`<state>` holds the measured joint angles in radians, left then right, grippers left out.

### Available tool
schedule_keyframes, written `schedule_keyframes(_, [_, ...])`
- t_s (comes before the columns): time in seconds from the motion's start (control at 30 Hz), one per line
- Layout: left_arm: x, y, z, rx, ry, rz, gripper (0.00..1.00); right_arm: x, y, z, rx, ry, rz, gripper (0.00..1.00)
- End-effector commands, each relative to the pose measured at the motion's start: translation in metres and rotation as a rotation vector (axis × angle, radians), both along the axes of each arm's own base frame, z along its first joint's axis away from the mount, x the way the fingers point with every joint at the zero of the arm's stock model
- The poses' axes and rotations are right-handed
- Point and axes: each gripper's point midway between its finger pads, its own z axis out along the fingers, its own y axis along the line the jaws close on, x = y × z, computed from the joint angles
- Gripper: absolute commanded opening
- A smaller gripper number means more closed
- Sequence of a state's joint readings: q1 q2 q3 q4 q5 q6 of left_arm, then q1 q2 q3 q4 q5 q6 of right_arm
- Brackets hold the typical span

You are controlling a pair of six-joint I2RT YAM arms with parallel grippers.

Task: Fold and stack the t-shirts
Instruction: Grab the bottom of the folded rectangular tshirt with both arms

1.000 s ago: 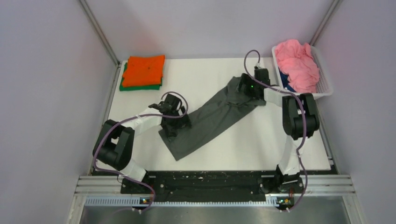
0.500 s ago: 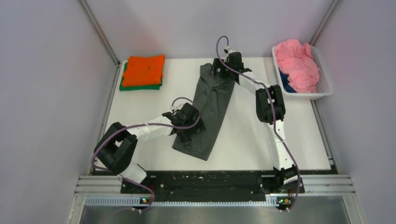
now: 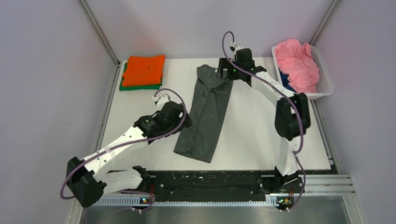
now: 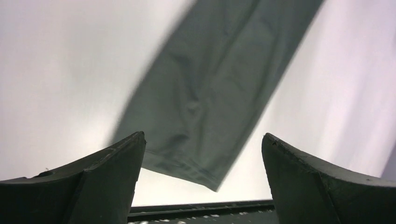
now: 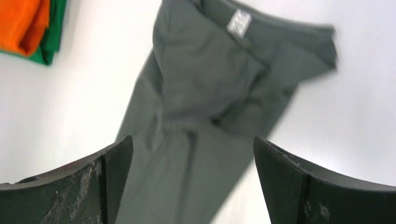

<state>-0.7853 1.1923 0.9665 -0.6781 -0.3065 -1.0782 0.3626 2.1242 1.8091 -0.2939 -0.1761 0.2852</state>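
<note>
The dark grey t-shirt point(image 3: 206, 112) lies on the white table as a long narrow strip, running from the far middle to the near middle. Its white neck label point(image 5: 238, 22) shows at the far end. My right gripper point(image 3: 229, 71) is open and empty above that far end point(image 5: 205, 116). My left gripper point(image 3: 183, 120) is open and empty beside the strip's left edge, with the near hem point(image 4: 205, 112) showing between its fingers. An orange t-shirt point(image 3: 144, 70) lies folded on a green t-shirt point(image 3: 140, 86) at the far left. A pink t-shirt point(image 3: 296, 63) fills the basket, with some blue cloth point(image 3: 286, 86) under it.
A white plastic basket point(image 3: 327, 88) stands at the table's far right corner. The folded stack also shows in the right wrist view point(image 5: 28, 28). A black rail point(image 3: 205, 179) runs along the table's near edge. Grey walls close in both sides.
Both grippers have let go of the grey t-shirt, which now lies straighter along the table. The left arm has drawn back leftward; the right gripper has shifted slightly left.
</note>
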Motion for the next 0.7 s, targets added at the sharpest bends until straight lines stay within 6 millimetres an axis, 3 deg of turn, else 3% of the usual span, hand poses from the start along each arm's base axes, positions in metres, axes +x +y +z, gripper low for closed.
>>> schedule_keyframes(0.0, [-0.021,0.065,-0.037,0.094,0.083,-0.024,0.99,-0.093,-0.010,0.021,-0.092,-0.043,0.007,0.98])
schedule_keyframes(0.13, [-0.028,0.087,-0.060,0.018,0.156,-0.035,0.95,-0.200,0.014,-0.010,-0.167,0.027,0.123,0.97])
schedule_keyframes(0.27, [-0.040,0.072,-0.083,-0.060,0.238,-0.116,0.79,-0.295,0.050,-0.041,-0.147,0.149,0.295,0.92])
schedule_keyframes(0.33, [-0.048,0.063,-0.096,-0.103,0.288,-0.149,0.69,-0.333,0.063,-0.055,-0.170,0.196,0.382,0.90])
schedule_keyframes(0.43, [-0.062,0.057,-0.105,-0.129,0.374,-0.188,0.57,-0.365,0.071,-0.070,-0.205,0.249,0.447,0.86])
schedule_keyframes(0.67, [-0.080,0.074,-0.138,-0.064,0.439,-0.147,0.45,-0.405,0.070,-0.102,-0.161,0.364,0.509,0.77])
